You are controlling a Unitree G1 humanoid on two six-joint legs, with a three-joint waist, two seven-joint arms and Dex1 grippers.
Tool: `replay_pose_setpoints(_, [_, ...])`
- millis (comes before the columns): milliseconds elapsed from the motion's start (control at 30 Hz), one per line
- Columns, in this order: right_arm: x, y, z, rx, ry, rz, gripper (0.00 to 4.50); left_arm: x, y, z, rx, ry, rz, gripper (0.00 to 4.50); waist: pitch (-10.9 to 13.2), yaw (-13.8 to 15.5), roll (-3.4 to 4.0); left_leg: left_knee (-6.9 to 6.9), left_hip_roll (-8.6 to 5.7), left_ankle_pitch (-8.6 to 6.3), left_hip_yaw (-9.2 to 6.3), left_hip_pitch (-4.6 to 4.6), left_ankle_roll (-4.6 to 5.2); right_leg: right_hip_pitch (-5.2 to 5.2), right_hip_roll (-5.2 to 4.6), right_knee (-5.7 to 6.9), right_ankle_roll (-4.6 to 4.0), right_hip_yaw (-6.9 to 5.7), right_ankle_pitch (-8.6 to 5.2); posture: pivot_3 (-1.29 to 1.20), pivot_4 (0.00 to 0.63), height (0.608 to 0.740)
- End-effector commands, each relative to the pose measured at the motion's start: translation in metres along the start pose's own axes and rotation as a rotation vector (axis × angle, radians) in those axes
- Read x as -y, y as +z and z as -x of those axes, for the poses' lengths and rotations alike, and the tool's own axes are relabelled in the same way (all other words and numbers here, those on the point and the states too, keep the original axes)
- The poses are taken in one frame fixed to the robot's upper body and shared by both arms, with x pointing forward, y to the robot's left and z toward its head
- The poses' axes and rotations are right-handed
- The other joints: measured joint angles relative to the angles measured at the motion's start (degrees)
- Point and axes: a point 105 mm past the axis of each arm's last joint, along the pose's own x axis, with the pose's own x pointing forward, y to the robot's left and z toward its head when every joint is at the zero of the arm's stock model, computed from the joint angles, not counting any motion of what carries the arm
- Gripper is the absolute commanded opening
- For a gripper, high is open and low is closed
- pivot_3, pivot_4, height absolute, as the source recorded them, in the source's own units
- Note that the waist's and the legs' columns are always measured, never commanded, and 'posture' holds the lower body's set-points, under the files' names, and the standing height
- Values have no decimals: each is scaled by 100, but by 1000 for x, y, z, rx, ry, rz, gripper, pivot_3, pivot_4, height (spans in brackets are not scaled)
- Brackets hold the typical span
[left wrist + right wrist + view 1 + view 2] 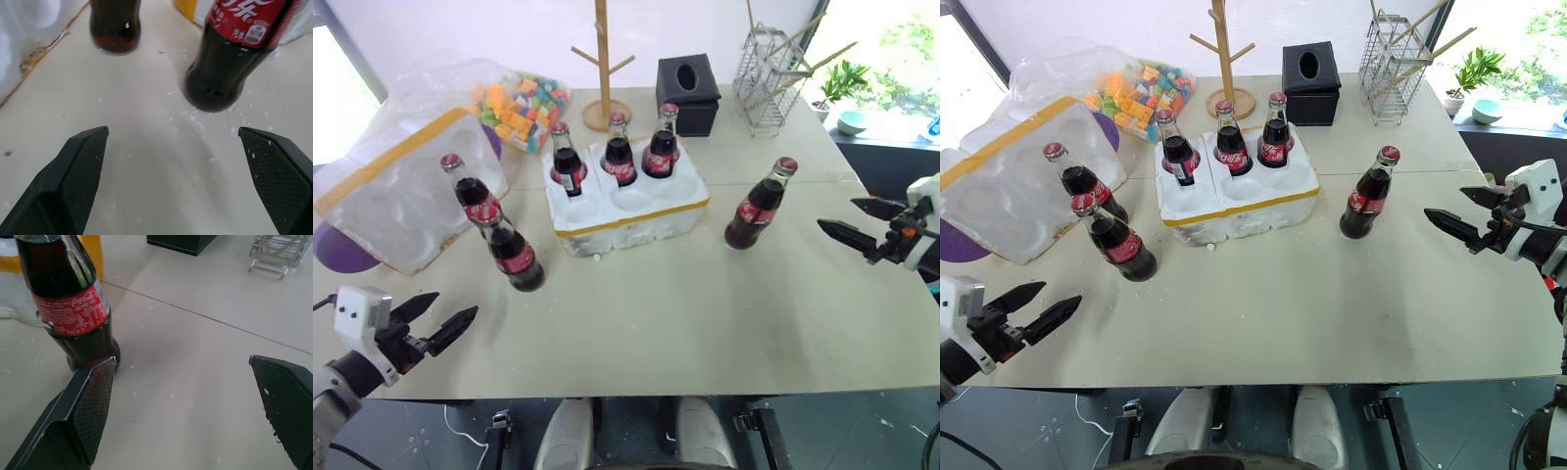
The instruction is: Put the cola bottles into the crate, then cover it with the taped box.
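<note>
Crate point(631, 211): held three bottles in back wells, front wells free.
Loose bottles: two point(514, 250) left, one point(759, 206) right, within reach.
Left pincer point(445, 318): spread, empty.
Right pincer point(852, 223): spread, facing right bottle.
Box point(401, 186): parked aside for covering.

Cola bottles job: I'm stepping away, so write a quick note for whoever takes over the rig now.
Left claw: open, empty, low near the table's front edge, facing two loose bottles.
Right claw: open, empty, beside the right bottle.
Crate: mid-table, three bottles seated in its back wells, front wells free.
Loose: two bottles standing left of the crate, one to its right.
Taped box: lying far left, untouched.
Left: seat three bottles, then cover the crate.
</note>
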Motion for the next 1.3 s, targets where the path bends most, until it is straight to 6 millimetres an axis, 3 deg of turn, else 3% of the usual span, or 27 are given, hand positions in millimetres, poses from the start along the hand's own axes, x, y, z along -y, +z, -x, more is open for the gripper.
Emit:
replay_pose_setpoints(33, [-9,45,10,85,76,70,4500,7,25,-2,65,-72,-42,4452,0,2,1,0,0,0,0,0,0,-1,0,4,0,0,0,0,150,740])
replay_pose_setpoints(167, [-64,73,20,66,375,96,4500,11,36,-7,25,-153,-157,4452,0,4,4,1,2,0,0,0,0,-10,4,15,1,2,0,0,150,740])
replay_pose_setpoints(300, [-117,87,35,37,638,72,4500,15,54,-16,54,-227,-190,4452,-1,7,-3,-1,13,0,-1,-1,0,-12,14,12,0,3,0,0,150,740])
replay_pose_setpoints(567, [-181,95,49,51,854,50,4500,16,65,-52,77,-318,-240,4452,2,14,-9,9,13,-1,3,-4,-1,-12,17,13,0,6,2,0,150,740])
replay_pose_setpoints(867, [-187,96,36,90,797,39,4500,26,47,-91,29,-392,-290,4452,8,16,-22,10,13,0,10,-5,0,-14,19,11,6,14,9,0,150,740])
replay_pose_setpoints(1000, [-187,96,35,102,793,34,4500,23,49,-104,70,-383,-287,4452,9,16,-28,12,13,0,10,-7,0,-15,20,12,7,15,10,0,150,740])
replay_pose_setpoints(1100, [-188,95,34,107,791,34,4500,24,54,-104,89,-386,-289,3637,9,4,-29,12,13,0,12,-7,0,-16,21,12,11,18,13,0,150,740])
replay_pose_setpoints(1167, [-188,96,34,111,790,32,4500,31,63,-97,109,-428,-251,2792,9,7,-29,12,14,0,13,-7,1,-17,23,13,13,20,14,0,150,740])
replay_pose_setpoints(1300, [-189,92,31,109,776,29,4500,66,89,-73,125,-646,-157,2844,28,6,-59,17,36,0,13,-13,0,-21,39,11,26,25,25,0,150,740])
